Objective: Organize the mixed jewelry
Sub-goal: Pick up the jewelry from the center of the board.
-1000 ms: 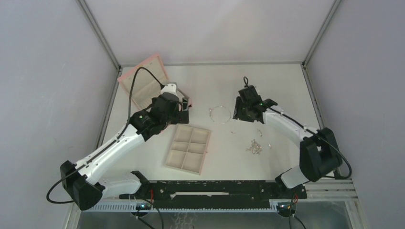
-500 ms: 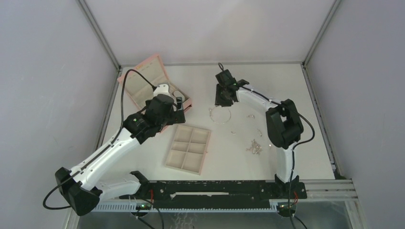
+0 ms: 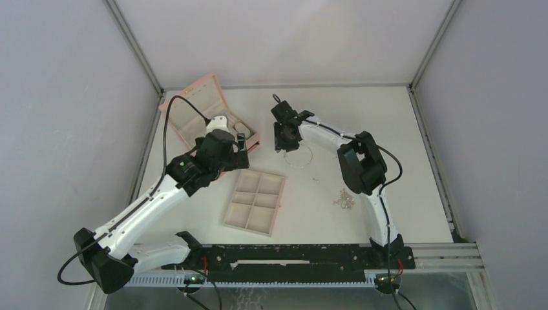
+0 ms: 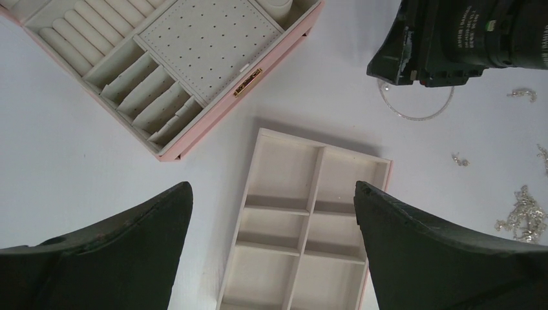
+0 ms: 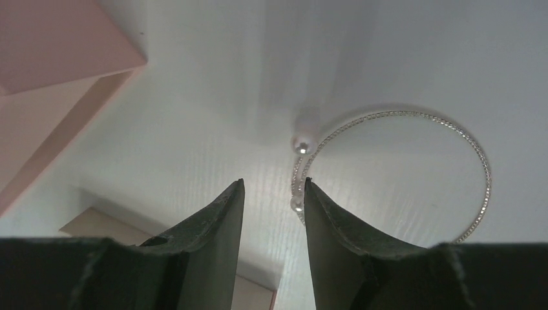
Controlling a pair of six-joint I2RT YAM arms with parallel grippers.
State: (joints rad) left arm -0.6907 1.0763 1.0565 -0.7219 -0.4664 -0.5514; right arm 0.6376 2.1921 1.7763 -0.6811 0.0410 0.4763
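The left hand (image 4: 271, 187) hangs over the white counter (image 3: 388, 129) with its two dark fingers spread wide and nothing between them. Right below it lies the beige six-compartment tray (image 4: 310, 226), every cell bare. Just beyond the tray sits the pink quilted jewellery box (image 4: 271, 64), lid up, its pale ring rolls and slots showing.

The right arm reaches well across toward the box, and its hand (image 5: 273, 184) points down at the counter. Its fingers stand only a narrow gap apart and grip nothing that I can see. Just past its fingertips lies the thin silver hoop with small pearl ends (image 5: 413, 114), flat on the counter, its open end nearest the fingers. I cannot tell whether a finger touches it.

The rest of the jewellery lies out to the right of the tray. A small tangled silver chain cluster (image 3: 344, 199) lies near the right arm's elbow. A tiny silver piece (image 4: 460, 159) rests between the cluster and the hoop, and another (image 4: 522, 94) lies farther back.
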